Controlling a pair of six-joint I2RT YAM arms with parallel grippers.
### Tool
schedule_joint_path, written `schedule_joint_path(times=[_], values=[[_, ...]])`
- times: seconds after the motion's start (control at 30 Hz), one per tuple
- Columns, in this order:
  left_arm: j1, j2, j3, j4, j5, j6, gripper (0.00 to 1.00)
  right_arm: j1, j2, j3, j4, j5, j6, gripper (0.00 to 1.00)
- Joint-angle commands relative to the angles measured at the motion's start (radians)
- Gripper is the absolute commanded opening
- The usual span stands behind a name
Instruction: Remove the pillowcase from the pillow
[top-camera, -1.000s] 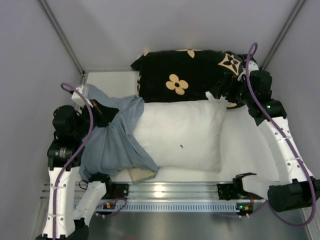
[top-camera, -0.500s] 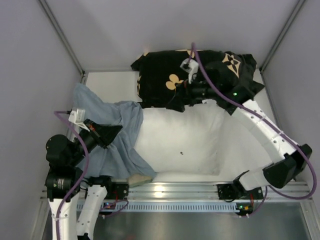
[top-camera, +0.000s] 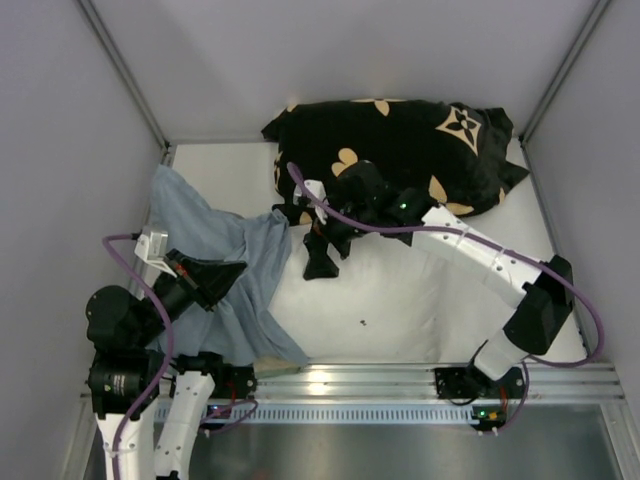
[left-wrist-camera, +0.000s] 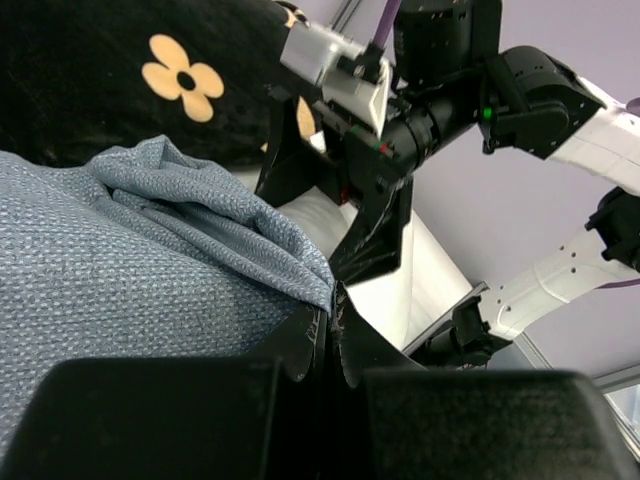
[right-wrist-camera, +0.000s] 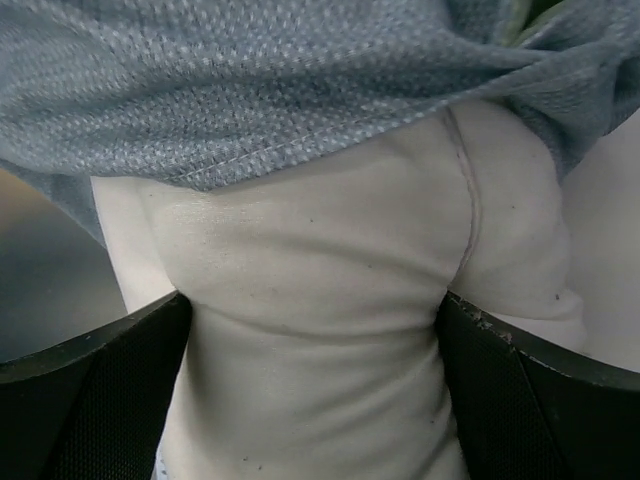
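1. The pillow (top-camera: 385, 290) lies flat in the middle of the bench (top-camera: 230, 165), with its long axis running left to right and its left end under the cover.
2. The pillowcase (top-camera: 210, 235) is bunched over that left end, so it would probably slide off leftward.
3. The right gripper (right-wrist-camera: 315, 390) has its fingers spread wide around the bared pillow corner by the hem, probably to pin it down.
4. The left gripper (left-wrist-camera: 335, 320) has its fingers clamped on a pillowcase fold, ready to pull.

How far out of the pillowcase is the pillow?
Mostly out, not fully. The pillowcase is bunched over the pillow's left end, and the right wrist view shows its hem lying across the pillow.
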Motion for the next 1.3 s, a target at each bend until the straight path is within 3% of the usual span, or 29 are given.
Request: schedule_joint_path(times=[0.0,0.1,0.13,0.17,0.2,0.23,0.27,0.3,0.33,0.37,0.4,0.53,0.67,0.77,1.0,1.07,1.27], values=[[0.002,-0.018,0.023,0.099,0.063,-0.029,0.00,0.095,0.025,-0.069,-0.020,0.030,-0.016,0.95],[0.002,-0.013,0.035,0.084,0.060,-0.013,0.00,0.144,0.000,-0.180,0.073,0.114,0.053,0.67],[0.002,-0.011,0.040,0.075,0.053,-0.009,0.00,0.152,-0.013,-0.209,0.136,0.130,0.073,0.24],[0.002,-0.005,0.043,0.057,0.048,0.002,0.00,0.158,-0.028,-0.238,0.167,0.175,0.099,0.03],[0.002,-0.004,0.045,0.049,0.042,0.005,0.00,0.173,-0.063,-0.299,0.196,0.200,0.133,0.00],[0.002,-0.002,0.046,0.040,0.034,0.010,0.00,0.179,-0.085,-0.327,0.217,0.229,0.158,0.00],[0.002,0.005,0.055,0.029,0.002,0.023,0.10,0.192,-0.108,-0.352,0.254,0.316,0.185,0.00],[0.002,0.010,0.066,-0.011,-0.032,0.030,0.31,0.218,-0.155,-0.397,0.264,0.356,0.205,0.00],[0.002,0.022,0.078,-0.040,-0.079,0.037,0.81,0.233,-0.178,-0.421,0.268,0.395,0.213,0.00],[0.002,0.033,0.116,-0.071,-0.210,0.053,0.94,0.248,-0.227,-0.460,0.270,0.471,0.224,0.00],[0.002,0.048,0.139,-0.148,-0.295,0.057,0.99,0.277,-0.252,-0.476,0.268,0.501,0.227,0.00],[0.002,0.210,0.264,-0.273,-0.655,0.060,0.99,0.391,-0.408,-0.610,0.294,0.649,0.256,0.00],[0.002,0.370,0.284,-0.275,-0.655,0.068,0.99,0.504,-0.508,-0.689,0.328,0.799,0.274,0.00],[0.002,0.517,0.307,-0.275,-0.548,0.094,0.99,0.642,-0.525,-0.691,0.331,0.956,0.297,0.00],[0.002,0.673,0.350,-0.243,-0.530,0.109,0.99,0.995,-0.381,-0.594,0.210,1.409,0.313,0.00],[0.002,0.682,0.348,-0.244,-0.556,0.116,0.99,1.023,-0.344,-0.582,0.182,1.481,0.334,0.00],[0.002,0.647,0.315,-0.226,-0.524,0.137,0.98,1.028,-0.317,-0.594,0.185,1.486,0.369,0.00]])
